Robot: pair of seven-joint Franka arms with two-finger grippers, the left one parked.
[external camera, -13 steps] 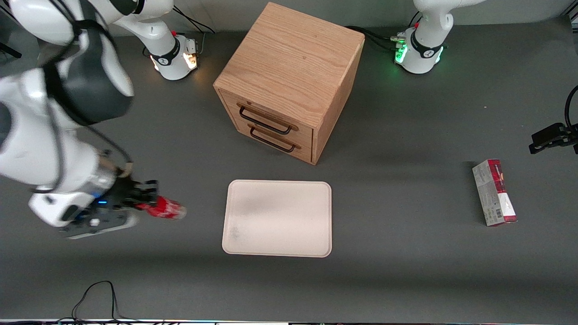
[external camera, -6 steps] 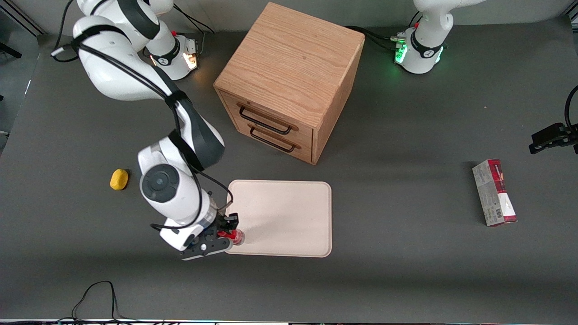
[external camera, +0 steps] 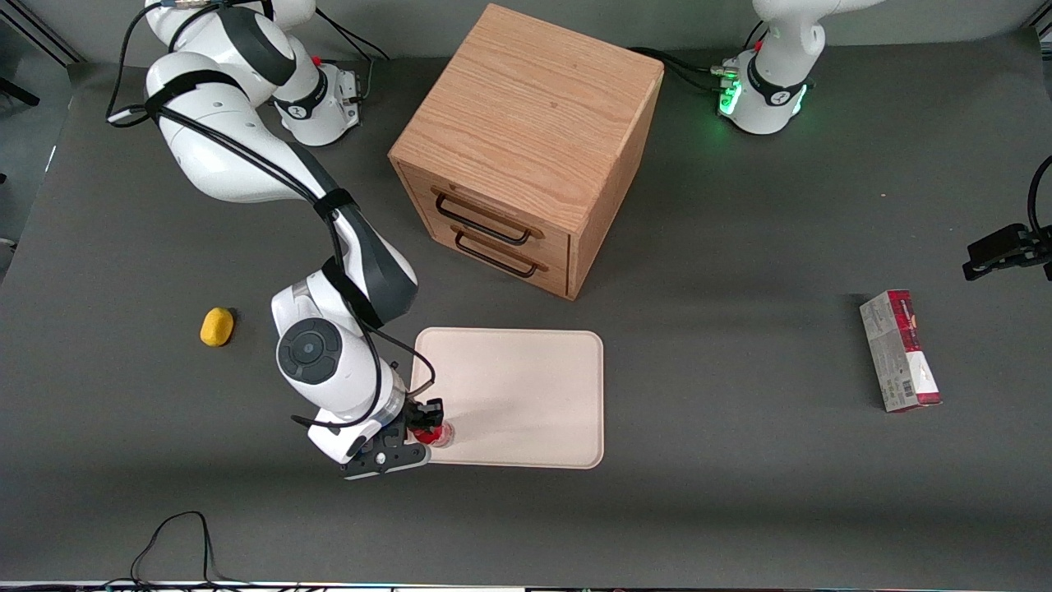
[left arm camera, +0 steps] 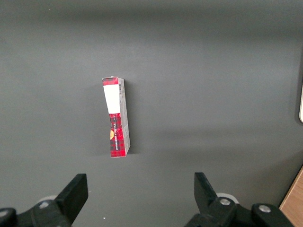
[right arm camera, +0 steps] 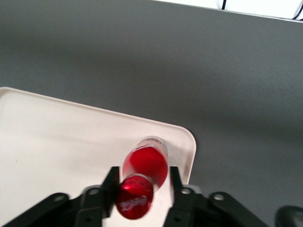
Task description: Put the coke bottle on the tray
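The coke bottle (external camera: 436, 433) is a small red bottle with a red cap. It stands on the cream-white tray (external camera: 526, 386), at the tray's corner nearest the front camera on the working arm's side. In the right wrist view the bottle (right arm camera: 146, 163) stands between my fingers on the tray (right arm camera: 57, 137), close to the rim, with its cap leaning against one finger. A narrow gap shows at the other finger. My gripper (external camera: 427, 421) is straight above the bottle, and the right wrist view shows the gripper (right arm camera: 143, 172) slightly open around it.
A wooden drawer cabinet (external camera: 526, 140) stands farther from the front camera than the tray. A small yellow object (external camera: 217, 326) lies toward the working arm's end. A red-and-grey carton (external camera: 900, 349) lies toward the parked arm's end and shows in the left wrist view (left arm camera: 117, 118).
My gripper carried the bottle from the working arm's end of the table to the tray's near corner. It then shifted slightly further over the tray, and the fingers now stand a little apart.
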